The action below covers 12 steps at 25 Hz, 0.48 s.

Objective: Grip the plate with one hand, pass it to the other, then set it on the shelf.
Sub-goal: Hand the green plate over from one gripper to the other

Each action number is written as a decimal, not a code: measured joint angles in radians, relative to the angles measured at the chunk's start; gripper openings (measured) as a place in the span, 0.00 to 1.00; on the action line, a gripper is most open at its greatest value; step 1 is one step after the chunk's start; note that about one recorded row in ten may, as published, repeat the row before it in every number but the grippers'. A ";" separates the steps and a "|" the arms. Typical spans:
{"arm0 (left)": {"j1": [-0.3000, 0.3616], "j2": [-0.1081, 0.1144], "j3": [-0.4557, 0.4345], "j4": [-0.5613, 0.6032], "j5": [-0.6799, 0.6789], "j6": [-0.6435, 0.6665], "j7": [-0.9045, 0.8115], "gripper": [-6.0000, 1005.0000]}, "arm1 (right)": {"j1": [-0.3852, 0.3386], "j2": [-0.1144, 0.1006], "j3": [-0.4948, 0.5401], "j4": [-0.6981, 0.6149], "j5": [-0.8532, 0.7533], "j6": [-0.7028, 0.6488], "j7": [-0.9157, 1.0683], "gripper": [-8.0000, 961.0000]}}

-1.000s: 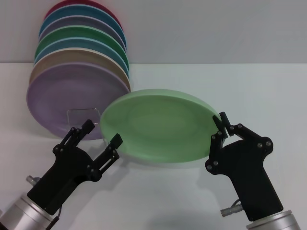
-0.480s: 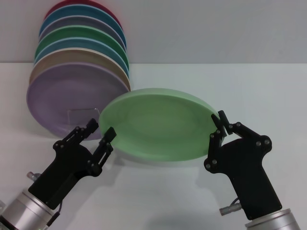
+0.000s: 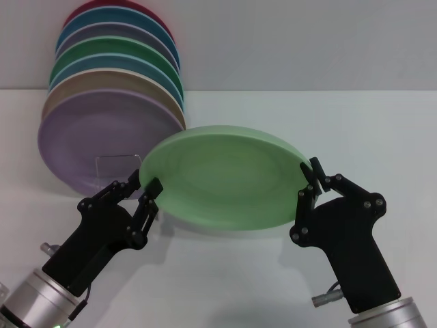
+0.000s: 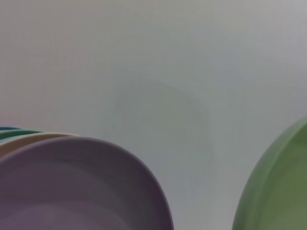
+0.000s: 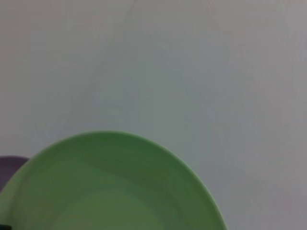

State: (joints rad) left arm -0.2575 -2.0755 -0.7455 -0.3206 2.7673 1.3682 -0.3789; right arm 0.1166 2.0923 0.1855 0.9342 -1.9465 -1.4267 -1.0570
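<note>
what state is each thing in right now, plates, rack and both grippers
round matte light mint-green plate: lifted off the table, tilted, held by its rim
right gripper: shut on the mint plate's rim
left gripper: open, fingers straddling the opposite rim
small clear acrylic rack: on the table, loaded with plates
lilac plate: standing on edge, frontmost in the rack
other coloured plates: standing on edge, behind the lilac one
</note>
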 joint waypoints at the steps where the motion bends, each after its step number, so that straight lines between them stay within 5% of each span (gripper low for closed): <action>1: -0.001 0.000 0.000 0.000 0.000 0.000 0.000 0.32 | 0.001 0.000 0.000 0.000 0.000 0.000 0.000 0.03; 12: -0.006 -0.001 0.000 0.000 0.000 -0.003 0.000 0.19 | 0.003 0.000 0.000 0.000 0.000 0.001 0.001 0.03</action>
State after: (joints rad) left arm -0.2635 -2.0761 -0.7455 -0.3207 2.7673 1.3652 -0.3789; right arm 0.1194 2.0923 0.1859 0.9342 -1.9466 -1.4259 -1.0563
